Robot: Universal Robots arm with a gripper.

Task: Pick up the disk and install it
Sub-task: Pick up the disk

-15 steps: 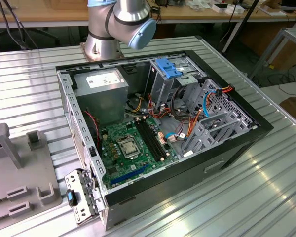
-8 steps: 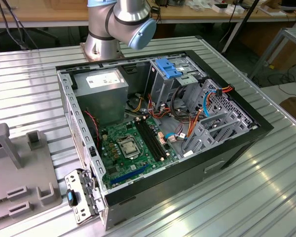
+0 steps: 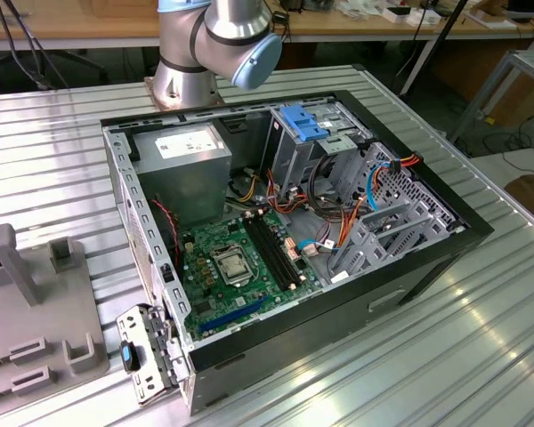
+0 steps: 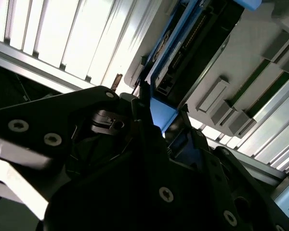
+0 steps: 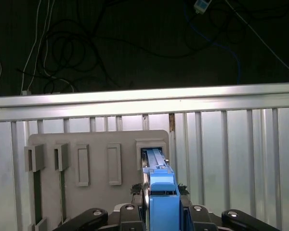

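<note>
1. Here's the pincer (image 5: 156, 185), low over the grey holder (image 5: 96, 144) in the first wrist view, black fingers (image 5: 145, 192) on either side of the disk (image 5: 163, 204).
2. It's clenched on the disk: both fingers press against the blue carrier, with no gap showing on either side.
3. The disk stands on edge, its far end sunk in the slot at one end of the holder's row. It has not been lifted out.
4. The second wrist view comes in from the side. The pincer (image 4: 160, 115) bites the carrier's blue end, and the dark body of the disk (image 4: 192, 43) runs away from it into the holder (image 4: 260, 62).
5. The holder lies flat on the ribbed metal table (image 5: 231, 144), close to the table's edge rail.
6. In the exterior view the open case (image 3: 409, 294) lies on its side on the table (image 3: 445, 374), motherboard (image 3: 240, 267) facing up.
7. A metal drive cage stands inside the case toward the exterior view's right, with a blue bracket (image 3: 307, 120) on top.
8. The arm (image 3: 222, 36) rises from its base behind the case.
9. A grey slotted holder (image 3: 71, 302) sits at the exterior view's left, well apart from the cage.
</note>
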